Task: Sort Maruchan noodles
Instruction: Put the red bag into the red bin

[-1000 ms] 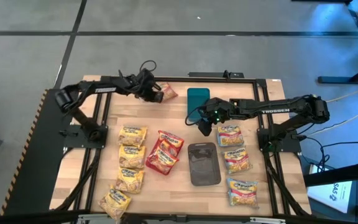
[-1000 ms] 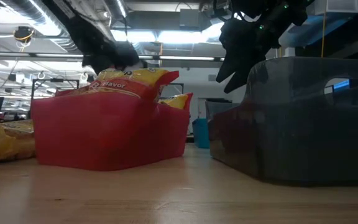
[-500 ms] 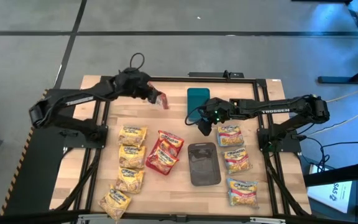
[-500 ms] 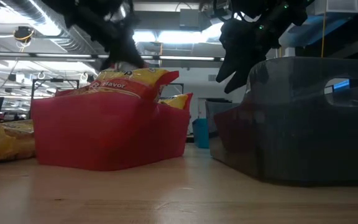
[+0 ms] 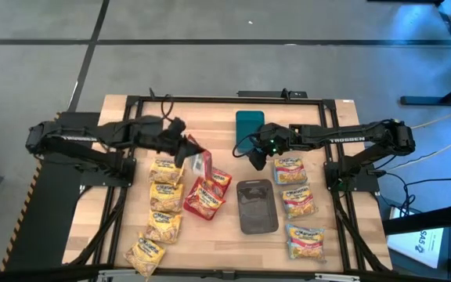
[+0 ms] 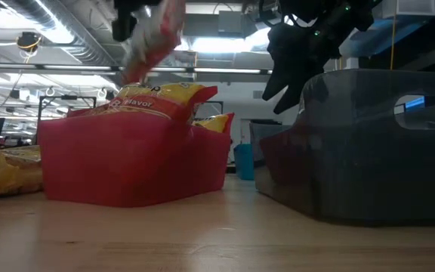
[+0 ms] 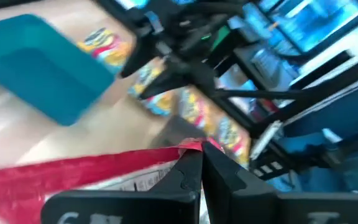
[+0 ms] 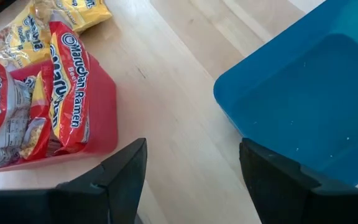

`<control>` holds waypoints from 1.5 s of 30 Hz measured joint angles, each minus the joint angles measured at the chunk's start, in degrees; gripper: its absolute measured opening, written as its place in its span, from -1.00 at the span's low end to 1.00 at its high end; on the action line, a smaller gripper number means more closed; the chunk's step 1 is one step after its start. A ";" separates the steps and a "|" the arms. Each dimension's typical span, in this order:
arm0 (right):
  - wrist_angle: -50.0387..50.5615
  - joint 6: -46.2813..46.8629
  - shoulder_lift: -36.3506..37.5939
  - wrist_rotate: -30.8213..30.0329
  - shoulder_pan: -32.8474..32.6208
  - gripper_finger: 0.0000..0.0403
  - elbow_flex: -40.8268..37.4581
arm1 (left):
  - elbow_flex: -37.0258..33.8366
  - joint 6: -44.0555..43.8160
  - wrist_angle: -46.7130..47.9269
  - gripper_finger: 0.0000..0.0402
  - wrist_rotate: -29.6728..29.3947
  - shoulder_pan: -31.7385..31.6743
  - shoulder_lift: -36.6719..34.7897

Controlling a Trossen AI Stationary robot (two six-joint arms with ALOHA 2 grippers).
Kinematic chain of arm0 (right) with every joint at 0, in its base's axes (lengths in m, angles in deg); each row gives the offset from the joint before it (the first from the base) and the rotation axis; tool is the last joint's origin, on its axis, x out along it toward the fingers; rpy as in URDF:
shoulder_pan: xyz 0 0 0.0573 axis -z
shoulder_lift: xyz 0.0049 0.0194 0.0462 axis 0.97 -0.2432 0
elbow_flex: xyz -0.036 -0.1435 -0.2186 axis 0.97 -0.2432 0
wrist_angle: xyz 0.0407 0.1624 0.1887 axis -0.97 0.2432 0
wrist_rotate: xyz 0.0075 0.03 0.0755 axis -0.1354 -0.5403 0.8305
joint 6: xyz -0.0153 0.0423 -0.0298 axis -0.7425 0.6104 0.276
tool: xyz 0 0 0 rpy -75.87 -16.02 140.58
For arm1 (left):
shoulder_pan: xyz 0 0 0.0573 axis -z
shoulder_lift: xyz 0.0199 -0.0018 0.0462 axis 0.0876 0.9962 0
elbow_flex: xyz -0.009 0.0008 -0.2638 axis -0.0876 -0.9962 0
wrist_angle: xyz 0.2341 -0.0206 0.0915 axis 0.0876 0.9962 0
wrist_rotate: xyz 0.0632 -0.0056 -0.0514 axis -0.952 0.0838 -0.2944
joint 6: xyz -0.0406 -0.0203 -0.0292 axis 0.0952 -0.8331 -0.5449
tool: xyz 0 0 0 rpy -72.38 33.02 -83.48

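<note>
My left gripper [image 5: 188, 149] is shut on a red noodle packet [image 5: 201, 161], which hangs in the air by the far left of the red tray [image 5: 212, 210]. In the low view this packet [image 6: 151, 36] hangs tilted above the tray [image 6: 134, 162], where other red packets [image 5: 206, 190] lie. Yellow packets [image 5: 165, 196] lie in a column on the table's left, and blue-and-pink ones [image 5: 297, 201] in a column on its right. My right gripper [image 5: 256, 161] hovers open, holding nothing, between the teal tray [image 5: 250, 125] and the grey tray [image 5: 256, 205]. My left gripper pinches the red packet by one edge [image 7: 180, 151] between its two fingers [image 7: 189, 175]. The fingers come from the table's left, slanting a little downward. The packet hangs tilted below them, clear of the red tray and the table.
In the right wrist view the teal tray [image 8: 309, 106] and the red tray [image 8: 73, 134] lie on either side of bare wood. The black frame rails [image 5: 124, 196] run along the table's sides. In the low view the grey tray [image 6: 361, 143] stands at the near right.
My left gripper has swung from the table's far edge toward the near side and the red tray. It has risen and rolled while staying shut on the red packet. The packet was lifted clear and now hangs by the red tray's far left. My right gripper has kept still.
</note>
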 joint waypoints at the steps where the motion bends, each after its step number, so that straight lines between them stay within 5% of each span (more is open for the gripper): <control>1: -0.02 0.48 0.00 0.00 0.00 0.25 0.00 | 0.00 -0.58 -0.71 -1.00 -1.27 1.77 -0.30; 14: -0.03 3.74 0.00 0.00 0.00 0.25 0.00 | 0.02 -4.06 -7.11 -1.00 -8.82 18.14 2.22; 25: -0.04 6.32 0.00 0.11 0.00 0.25 0.00 | 0.02 -5.58 -13.21 -1.00 -10.29 24.51 8.25; 35: -0.10 6.50 0.00 2.03 -0.02 0.25 0.00 | 0.07 -9.64 2.58 -1.00 -10.75 25.51 13.80; 45: 0.00 6.31 0.00 2.05 -0.02 0.25 0.00 | 0.07 -14.85 6.82 -1.00 -10.59 28.02 13.13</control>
